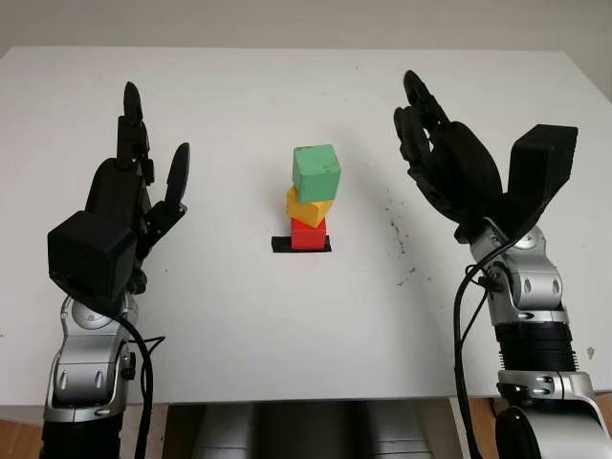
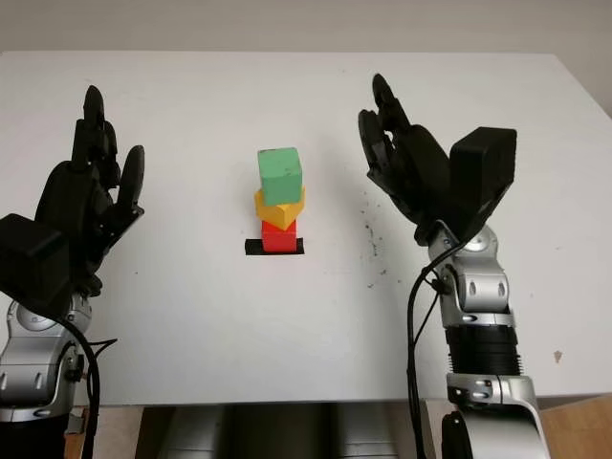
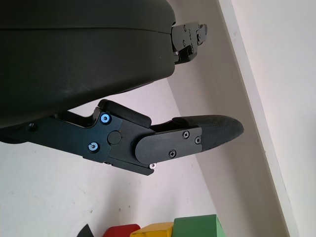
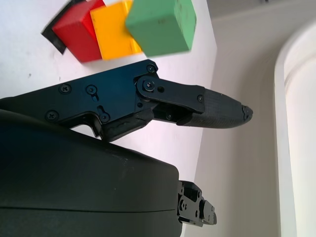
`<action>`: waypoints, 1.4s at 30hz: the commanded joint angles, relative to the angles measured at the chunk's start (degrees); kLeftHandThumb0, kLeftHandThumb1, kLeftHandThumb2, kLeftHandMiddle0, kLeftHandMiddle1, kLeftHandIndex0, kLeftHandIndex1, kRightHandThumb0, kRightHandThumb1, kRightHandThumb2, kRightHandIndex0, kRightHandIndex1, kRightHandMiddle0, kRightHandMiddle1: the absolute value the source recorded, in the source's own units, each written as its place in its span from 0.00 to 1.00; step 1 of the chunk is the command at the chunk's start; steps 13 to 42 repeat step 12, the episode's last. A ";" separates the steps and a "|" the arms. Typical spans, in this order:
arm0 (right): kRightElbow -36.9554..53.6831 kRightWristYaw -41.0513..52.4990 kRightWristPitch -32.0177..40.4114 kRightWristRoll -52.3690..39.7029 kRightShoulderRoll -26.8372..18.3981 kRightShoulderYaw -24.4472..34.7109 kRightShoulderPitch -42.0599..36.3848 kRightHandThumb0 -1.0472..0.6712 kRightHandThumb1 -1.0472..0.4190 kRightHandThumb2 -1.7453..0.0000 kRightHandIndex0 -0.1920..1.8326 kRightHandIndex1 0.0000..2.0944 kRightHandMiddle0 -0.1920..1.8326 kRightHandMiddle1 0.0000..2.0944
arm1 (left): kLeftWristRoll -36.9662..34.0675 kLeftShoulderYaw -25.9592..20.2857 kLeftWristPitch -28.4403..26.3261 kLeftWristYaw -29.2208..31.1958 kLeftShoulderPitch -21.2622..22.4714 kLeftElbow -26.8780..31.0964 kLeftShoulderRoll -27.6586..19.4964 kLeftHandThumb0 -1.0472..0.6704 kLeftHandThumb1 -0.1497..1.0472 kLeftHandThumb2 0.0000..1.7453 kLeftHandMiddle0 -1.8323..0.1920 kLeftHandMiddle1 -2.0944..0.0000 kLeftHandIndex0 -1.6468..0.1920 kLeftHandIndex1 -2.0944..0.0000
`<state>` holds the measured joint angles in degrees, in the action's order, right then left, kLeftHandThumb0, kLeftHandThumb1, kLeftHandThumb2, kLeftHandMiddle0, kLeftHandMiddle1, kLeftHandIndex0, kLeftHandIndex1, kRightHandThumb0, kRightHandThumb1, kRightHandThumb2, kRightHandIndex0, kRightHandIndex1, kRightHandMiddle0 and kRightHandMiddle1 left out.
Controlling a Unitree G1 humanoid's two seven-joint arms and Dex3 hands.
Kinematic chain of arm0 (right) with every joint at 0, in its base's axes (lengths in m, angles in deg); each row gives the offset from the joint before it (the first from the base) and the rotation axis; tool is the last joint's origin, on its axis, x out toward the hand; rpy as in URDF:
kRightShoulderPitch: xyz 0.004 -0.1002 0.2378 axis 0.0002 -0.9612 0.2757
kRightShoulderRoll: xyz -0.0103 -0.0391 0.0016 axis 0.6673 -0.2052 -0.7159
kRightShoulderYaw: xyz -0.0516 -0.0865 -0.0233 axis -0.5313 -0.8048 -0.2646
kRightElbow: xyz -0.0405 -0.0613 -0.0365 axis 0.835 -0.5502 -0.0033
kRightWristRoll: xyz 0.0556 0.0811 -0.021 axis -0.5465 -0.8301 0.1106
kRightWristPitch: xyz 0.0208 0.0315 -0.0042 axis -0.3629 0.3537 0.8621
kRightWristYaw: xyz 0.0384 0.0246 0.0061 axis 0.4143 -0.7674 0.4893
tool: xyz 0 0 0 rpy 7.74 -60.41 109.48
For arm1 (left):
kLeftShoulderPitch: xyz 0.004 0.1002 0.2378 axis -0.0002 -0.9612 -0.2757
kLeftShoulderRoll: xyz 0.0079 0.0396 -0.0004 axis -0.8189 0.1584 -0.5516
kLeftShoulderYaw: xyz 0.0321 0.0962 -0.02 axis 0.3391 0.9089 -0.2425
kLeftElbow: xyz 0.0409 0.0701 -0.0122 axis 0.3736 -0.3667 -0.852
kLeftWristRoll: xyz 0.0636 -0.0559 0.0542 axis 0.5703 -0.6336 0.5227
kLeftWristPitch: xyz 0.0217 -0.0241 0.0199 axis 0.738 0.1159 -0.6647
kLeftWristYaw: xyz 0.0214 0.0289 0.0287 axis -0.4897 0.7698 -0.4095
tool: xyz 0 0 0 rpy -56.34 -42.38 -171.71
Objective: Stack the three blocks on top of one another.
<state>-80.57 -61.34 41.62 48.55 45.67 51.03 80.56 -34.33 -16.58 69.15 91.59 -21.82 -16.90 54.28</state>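
In the middle of the white table (image 1: 239, 316) stands a tower of three blocks on a black square mark (image 1: 301, 245). A red block (image 1: 308, 234) is at the bottom, a yellow block (image 1: 309, 207) sits turned on it, and a green block (image 1: 316, 171) tops the stack. My left hand (image 1: 143, 182) is raised to the left of the tower, open and well apart from it. My right hand (image 1: 430, 143) is held up to the right of the tower, open and holding nothing. The stack also shows in the right wrist view, green block (image 4: 160, 24) outermost.
Small dark specks (image 1: 397, 234) mark the table to the right of the stack. The table's far edge (image 1: 287, 48) meets a pale wall, and the near edge runs beneath my forearms.
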 commanded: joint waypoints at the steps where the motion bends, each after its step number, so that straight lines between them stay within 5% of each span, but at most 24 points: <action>1: 0.83 -1.29 -0.17 -0.21 0.75 0.75 -0.89 0.22 0.00 0.61 0.00 0.00 0.00 0.00 | -0.33 -0.27 0.31 -0.39 -0.90 0.00 0.57 0.20 1.00 0.32 1.00 1.00 1.00 1.00; 42: 2.22 -4.45 0.95 1.34 2.14 -1.19 -2.83 0.24 0.00 0.58 0.00 0.00 0.00 0.00 | -0.36 -0.19 -1.75 0.05 -1.84 0.13 0.42 0.16 1.00 0.32 1.00 1.00 1.00 1.00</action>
